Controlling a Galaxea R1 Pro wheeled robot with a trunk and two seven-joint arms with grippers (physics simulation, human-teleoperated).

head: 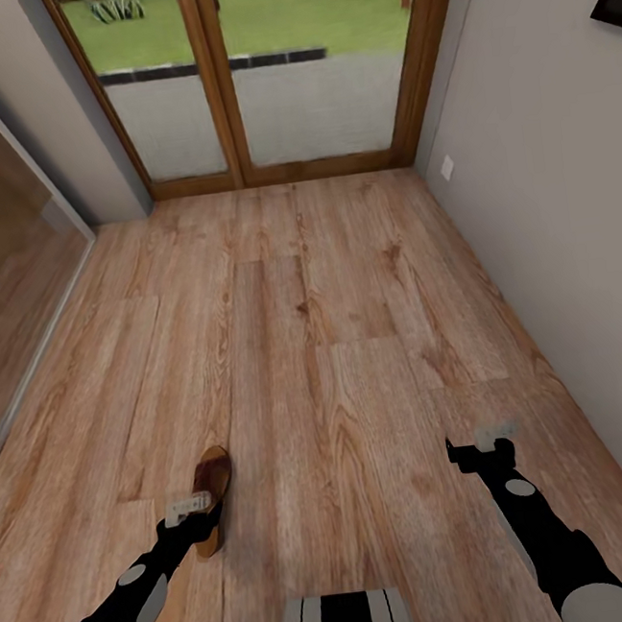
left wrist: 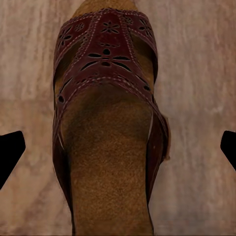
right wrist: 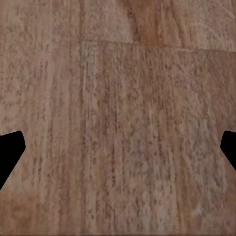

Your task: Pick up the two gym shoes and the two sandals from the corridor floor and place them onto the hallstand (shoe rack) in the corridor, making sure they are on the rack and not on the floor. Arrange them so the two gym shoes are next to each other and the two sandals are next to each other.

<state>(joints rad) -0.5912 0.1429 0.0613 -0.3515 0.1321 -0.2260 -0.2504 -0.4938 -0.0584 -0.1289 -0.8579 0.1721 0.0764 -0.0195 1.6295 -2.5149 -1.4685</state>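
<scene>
**Left pincer poised over a sandal on the corridor floor**

A single dark-brown leather strappy sandal with a tan-brown footbed lies on the light brown wood-plank corridor floor, low in the head view and left of centre. Its length runs roughly away from the robot, toward the wooden-framed glass double doors at the far end of the corridor.

The left pincer sits directly over the middle of the sandal, hiding part of it in the head view. In the left wrist view the sandal lies below the camera, its perforated, stitched straps crossing the footbed, and the two dark fingertips show at opposite edges of the picture, spread wide with the shoe lying between them and touching neither. The pincer is apart and holds nothing.

The right pincer hangs over bare planks well to the right of the sandal, near the grey wall on that side. In the right wrist view its fingertips likewise stand at the picture's two edges, apart, with bare wood grain between them.

A glass-fronted panel lines the corridor's left side, and grass and paving show through the doors.
</scene>
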